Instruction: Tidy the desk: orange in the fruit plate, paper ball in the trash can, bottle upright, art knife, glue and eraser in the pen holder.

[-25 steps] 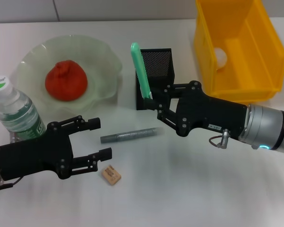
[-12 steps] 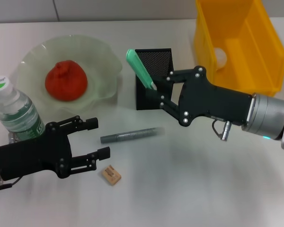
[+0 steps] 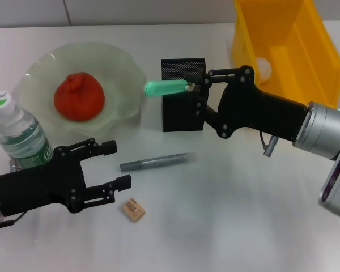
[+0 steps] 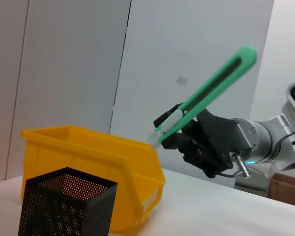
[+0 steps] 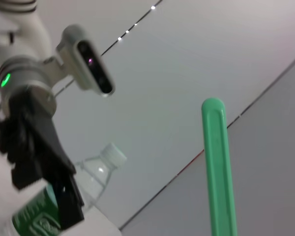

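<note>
Right gripper (image 3: 194, 86) holds the green art knife (image 3: 165, 87) by one end, tilted above the pen holder (image 3: 182, 107). It should tip the knife upright over the opening before letting go. Left gripper (image 3: 116, 165) hovers wide open near the eraser (image 3: 134, 209).

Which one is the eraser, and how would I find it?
Start at the black left pincer low on the white desk. Just beyond its fingertips lies the eraser, a tiny tan block with faint lines. It is much smaller and stubbier than the long grey glue stick lying nearby.
</note>
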Robot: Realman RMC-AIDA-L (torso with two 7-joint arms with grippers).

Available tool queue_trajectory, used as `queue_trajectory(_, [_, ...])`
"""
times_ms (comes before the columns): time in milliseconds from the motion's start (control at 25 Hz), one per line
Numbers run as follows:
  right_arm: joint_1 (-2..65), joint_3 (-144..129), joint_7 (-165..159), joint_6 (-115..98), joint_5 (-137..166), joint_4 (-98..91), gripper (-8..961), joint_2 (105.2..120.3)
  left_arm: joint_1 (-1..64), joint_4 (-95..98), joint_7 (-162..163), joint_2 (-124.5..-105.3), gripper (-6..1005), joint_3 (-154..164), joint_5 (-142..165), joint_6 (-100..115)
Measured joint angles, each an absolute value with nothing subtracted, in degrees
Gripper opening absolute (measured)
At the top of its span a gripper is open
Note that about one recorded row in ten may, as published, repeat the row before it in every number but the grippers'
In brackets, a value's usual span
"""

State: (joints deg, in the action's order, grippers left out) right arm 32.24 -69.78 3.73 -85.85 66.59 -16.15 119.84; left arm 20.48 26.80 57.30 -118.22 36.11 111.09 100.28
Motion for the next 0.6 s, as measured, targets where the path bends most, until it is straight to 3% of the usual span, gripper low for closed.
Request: queue_trajectory(600, [31.8, -70.3, 40.9, -85.4, 63.4, -15.3, 177, 119.84, 20.5, 26.7, 57.3, -118.39, 781, 35.3, 111.0, 99.9])
